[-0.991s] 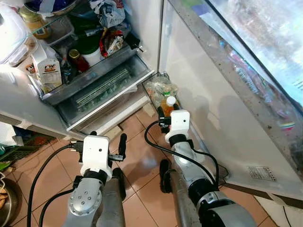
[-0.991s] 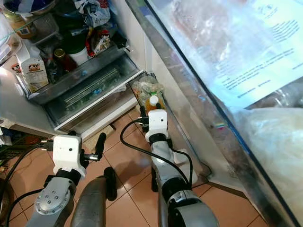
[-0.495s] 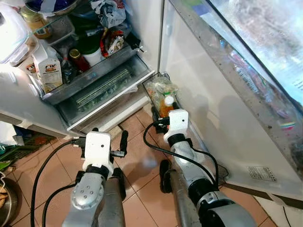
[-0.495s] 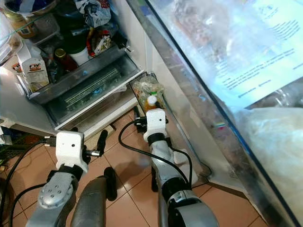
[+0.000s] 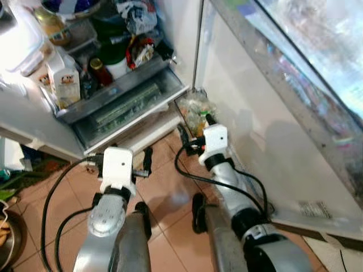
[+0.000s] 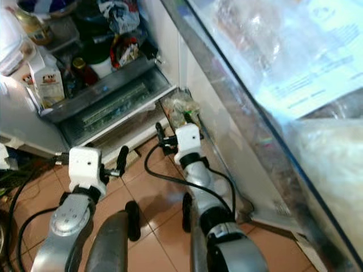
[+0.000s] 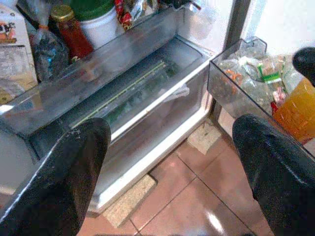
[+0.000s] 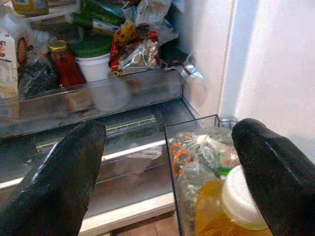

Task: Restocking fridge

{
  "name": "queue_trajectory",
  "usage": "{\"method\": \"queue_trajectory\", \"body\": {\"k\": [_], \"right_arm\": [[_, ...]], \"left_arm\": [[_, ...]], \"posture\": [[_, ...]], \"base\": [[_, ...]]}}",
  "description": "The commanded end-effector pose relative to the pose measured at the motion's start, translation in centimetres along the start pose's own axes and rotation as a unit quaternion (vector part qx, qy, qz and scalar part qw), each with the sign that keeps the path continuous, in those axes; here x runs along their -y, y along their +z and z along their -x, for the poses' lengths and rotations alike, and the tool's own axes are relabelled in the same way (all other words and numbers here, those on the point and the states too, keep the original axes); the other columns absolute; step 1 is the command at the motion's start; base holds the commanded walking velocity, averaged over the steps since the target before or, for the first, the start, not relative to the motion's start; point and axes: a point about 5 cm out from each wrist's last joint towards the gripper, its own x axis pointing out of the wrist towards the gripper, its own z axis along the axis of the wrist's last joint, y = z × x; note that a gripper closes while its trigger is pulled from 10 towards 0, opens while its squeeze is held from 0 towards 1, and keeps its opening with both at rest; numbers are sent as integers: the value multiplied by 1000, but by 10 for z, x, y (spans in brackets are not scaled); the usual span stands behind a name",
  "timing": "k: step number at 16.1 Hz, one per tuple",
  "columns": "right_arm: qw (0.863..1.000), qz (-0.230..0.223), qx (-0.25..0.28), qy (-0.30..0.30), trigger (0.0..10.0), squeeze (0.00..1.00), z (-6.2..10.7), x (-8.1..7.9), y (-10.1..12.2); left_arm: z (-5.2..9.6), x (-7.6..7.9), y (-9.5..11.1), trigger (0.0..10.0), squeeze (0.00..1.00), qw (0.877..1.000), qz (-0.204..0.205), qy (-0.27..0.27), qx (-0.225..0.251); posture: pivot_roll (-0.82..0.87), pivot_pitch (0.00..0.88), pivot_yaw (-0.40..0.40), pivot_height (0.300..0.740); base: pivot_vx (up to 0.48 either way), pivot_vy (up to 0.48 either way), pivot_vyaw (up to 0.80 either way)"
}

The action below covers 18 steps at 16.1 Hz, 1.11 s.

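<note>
- Right of centre in my head view, my right gripper (image 5: 194, 127) reaches toward the bottom door bin (image 8: 173, 147); its fingers (image 8: 54, 182) are spread wide and hold nothing.
- Between those fingers, in the wrist view, an orange juice bottle (image 8: 221, 216) with a white cap stands in the bin at lower right, just ahead of the gripper.
- Behind the bottle the same bin holds clear bags of produce (image 8: 202, 150).
- Left of centre in the head view, my left gripper (image 5: 129, 158) hangs above the tiled floor (image 5: 164, 187), fingers (image 7: 64, 172) likewise well apart and empty.
- Its wrist view looks into the clear crisper drawer (image 7: 142, 93) at centre, with the door bin and the orange bottle at the right edge.
- Above the drawer, on the fridge shelf (image 5: 108, 93) in the upper left, stand a milk carton (image 5: 62, 85), a red sauce bottle (image 5: 100, 71) and a white tub with a green lid (image 5: 116, 62).
- Further up are a jar (image 5: 54, 28) and crumpled bags (image 5: 139, 14).
- White, open fridge door (image 5: 266, 141) fills the right side of the frame.
</note>
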Motion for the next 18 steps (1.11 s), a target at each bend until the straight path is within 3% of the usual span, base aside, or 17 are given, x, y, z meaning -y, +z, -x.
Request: {"method": "queue_trajectory", "body": {"k": [1,5,11,13,14,15,16,18], "right_arm": [[1000,-3,-1,-2,10000,1000,1,2,0],[999,14,28,11,10000,1000,-1,11,11],[998,28,40,41,10000,1000,17,16,11],[998,23,34,45,10000,910,20,17,10],[998,24,35,45,10000,682,20,19,11],[998,24,35,44,10000,624,20,20,12],[998,27,35,44,10000,349,22,21,12],[998,28,34,42,10000,122,29,23,11]], "left_arm": [[0,-2,-7,10000,0,1000,3,6,-11],[-11,-4,-6,10000,0,1000,2,8,3],[-20,-2,-7,10000,0,1000,-2,4,21],[-24,-1,-7,10000,0,1000,1,6,25],[-25,0,-5,10000,0,999,2,7,31],[-26,0,-6,10000,0,999,0,11,32],[-26,1,-7,10000,0,999,-9,13,35],[-26,1,-11,10000,0,999,-11,11,29]], "posture": [[177,289,10,740],[158,234,8,740],[137,165,-1,740],[138,134,-2,740],[138,121,-2,740],[136,111,-2,740],[133,97,-1,740],[125,78,1,740]], "base": [[0,0,0],[0,0,111],[0,0,800],[0,0,0],[0,0,0],[0,0,0],[0,0,0],[0,0,0]]}}
